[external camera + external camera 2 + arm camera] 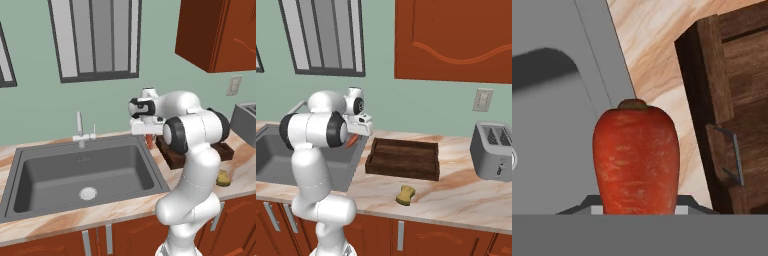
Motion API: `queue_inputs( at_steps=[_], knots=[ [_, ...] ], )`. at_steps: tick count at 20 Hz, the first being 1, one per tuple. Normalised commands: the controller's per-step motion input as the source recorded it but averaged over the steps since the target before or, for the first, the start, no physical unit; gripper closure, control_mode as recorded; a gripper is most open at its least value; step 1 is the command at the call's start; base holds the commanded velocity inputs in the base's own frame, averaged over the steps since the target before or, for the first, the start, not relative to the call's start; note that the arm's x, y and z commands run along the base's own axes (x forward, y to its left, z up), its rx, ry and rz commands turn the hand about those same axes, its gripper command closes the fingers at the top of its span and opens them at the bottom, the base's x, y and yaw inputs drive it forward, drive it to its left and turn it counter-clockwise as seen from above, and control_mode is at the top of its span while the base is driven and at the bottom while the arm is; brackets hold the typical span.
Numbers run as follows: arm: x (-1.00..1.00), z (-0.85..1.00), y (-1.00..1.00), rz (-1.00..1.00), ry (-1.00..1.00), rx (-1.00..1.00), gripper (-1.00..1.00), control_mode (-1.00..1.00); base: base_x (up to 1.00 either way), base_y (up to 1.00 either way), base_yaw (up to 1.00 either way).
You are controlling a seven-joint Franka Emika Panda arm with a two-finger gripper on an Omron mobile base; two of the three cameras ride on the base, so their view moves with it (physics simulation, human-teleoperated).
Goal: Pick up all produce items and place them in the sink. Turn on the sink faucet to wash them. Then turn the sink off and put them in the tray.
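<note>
A red-orange carrot hangs in the air, and my gripper is shut on it. It is held over the strip of counter between the sink's right rim and the tray's left end. The carrot points downward below the hand and also shows beside my arm. The dark grey sink lies to the left, with the slim silver faucet behind it. The dark brown tray sits to the right and holds nothing; my arm hides part of the tray.
A yellow sponge lies on the marbled counter in front of the tray. A grey toaster stands at the far right. A red-brown wall cabinet hangs above the tray.
</note>
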Motion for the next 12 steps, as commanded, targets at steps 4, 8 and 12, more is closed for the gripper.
queue_inputs(
  at_steps=[4, 8, 12],
  knots=[
    [-0.01, 0.13, -0.42, -0.1, 0.0, 0.0, 1.0, -1.0, 0.0, 0.0, 0.0],
    [-0.01, 0.16, -0.43, -0.1, 0.0, 0.0, 1.0, -1.0, 0.0, 0.0, 0.0],
    [-0.01, 0.14, -0.43, -0.1, 0.0, 0.0, 1.0, -1.0, 0.0, 0.0, 0.0]
  ],
)
